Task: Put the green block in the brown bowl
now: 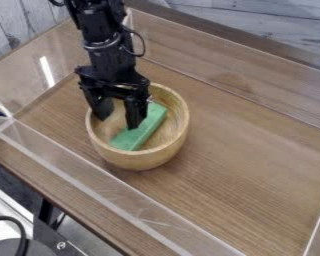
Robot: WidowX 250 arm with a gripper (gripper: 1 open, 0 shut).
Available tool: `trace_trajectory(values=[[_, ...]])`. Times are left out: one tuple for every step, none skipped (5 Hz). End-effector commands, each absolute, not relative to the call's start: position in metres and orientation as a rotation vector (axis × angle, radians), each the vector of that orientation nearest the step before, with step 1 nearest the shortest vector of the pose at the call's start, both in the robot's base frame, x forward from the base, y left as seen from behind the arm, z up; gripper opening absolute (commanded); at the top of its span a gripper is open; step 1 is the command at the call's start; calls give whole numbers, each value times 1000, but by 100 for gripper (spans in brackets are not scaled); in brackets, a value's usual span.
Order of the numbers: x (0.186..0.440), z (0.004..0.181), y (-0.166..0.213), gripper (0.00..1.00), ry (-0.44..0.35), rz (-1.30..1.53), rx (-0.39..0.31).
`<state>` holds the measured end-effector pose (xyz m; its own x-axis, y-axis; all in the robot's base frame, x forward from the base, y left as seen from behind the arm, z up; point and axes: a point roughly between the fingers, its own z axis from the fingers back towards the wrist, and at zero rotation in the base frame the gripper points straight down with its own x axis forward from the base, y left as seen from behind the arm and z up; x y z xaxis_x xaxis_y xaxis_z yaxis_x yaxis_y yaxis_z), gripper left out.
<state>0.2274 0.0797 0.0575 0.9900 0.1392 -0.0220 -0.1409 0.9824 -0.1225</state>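
At the near left, a dark cable (pixel 16 225) is curling beside the wooden table (pixel 236 165), and a clear strip (pixel 83 178) is running slantwise along the table's near-left edge. Farther in, the bowl (pixel 107 155) is standing upright on the table, its pale brown rim showing nearly all the way round. Inside it, the green block (pixel 139 131) is lying slantwise on the floor of the bowl, one end pointing toward the near left and the other toward the far right. The whole bar is sitting within the rim. The black gripper (pixel 117 122) is reaching down over the far-left part of the bowl, its fingers standing open, one toward the left and one toward the right, gripping nothing. The right finger is hanging close to the block; whether the two are touching is impossible to tell. Behind, the black arm (pixel 107 45) is rising out of the top of the view, and beyond the table pale wooden boards (pixel 256 20) are forming the background.
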Motion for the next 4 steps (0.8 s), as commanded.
trace_trajectory(values=[[243,69,79,100,-42,121,-122],[238,81,74,100,-76,133,-104],[243,112,73,100,-101,81,-103],[252,151,70,100,-139,10,-92]])
